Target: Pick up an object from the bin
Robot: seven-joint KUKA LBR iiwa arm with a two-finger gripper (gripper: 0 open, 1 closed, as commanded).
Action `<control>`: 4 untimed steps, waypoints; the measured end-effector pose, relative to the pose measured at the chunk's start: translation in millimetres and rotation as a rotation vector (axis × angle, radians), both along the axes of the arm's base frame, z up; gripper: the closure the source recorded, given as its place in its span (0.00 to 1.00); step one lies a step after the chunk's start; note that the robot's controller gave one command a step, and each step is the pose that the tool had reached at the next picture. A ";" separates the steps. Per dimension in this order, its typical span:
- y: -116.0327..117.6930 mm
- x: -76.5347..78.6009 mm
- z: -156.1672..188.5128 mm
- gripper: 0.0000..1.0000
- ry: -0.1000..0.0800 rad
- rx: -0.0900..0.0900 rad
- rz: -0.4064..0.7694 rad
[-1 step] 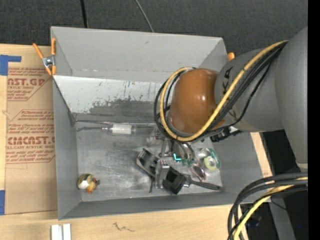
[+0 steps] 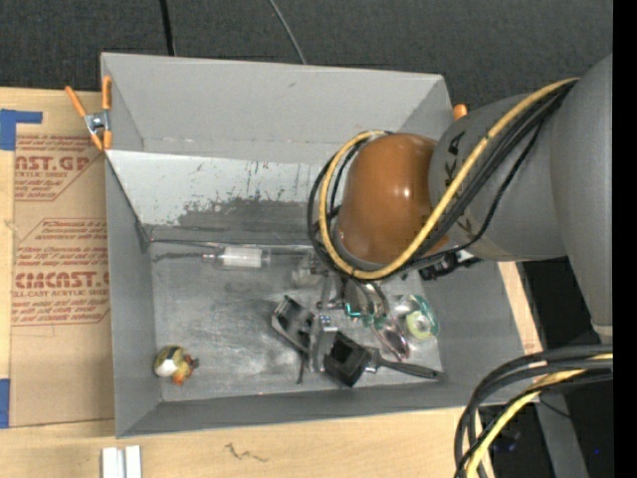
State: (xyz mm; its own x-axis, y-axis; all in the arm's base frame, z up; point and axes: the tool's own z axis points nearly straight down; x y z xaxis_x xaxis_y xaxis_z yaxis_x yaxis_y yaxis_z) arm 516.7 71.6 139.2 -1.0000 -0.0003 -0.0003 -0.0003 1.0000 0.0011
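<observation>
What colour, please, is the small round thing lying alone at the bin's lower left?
The small round thing is yellowish with some orange, seen in the camera view.

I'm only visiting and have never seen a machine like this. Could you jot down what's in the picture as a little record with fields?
Container: grey metal bin
Arm: reaches in from the right, orange cover at its wrist
Gripper: gripper low over a small heap at the bin's near right
Nearest things: black boxy piece on its left, black block just below it
Rest of heap: clear round piece with green, thin black rod
Lying apart: clear tube by the far wall, small yellow-white toy in the near left corner
Held thing: cannot tell
</observation>
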 end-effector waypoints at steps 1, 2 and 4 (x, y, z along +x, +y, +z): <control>-42.2 -22.9 -49.9 0.00 -0.005 0.001 -0.015; -13.8 24.3 -65.6 1.00 -0.013 0.000 -0.200; -26.9 26.8 -9.4 1.00 0.004 -0.002 -0.238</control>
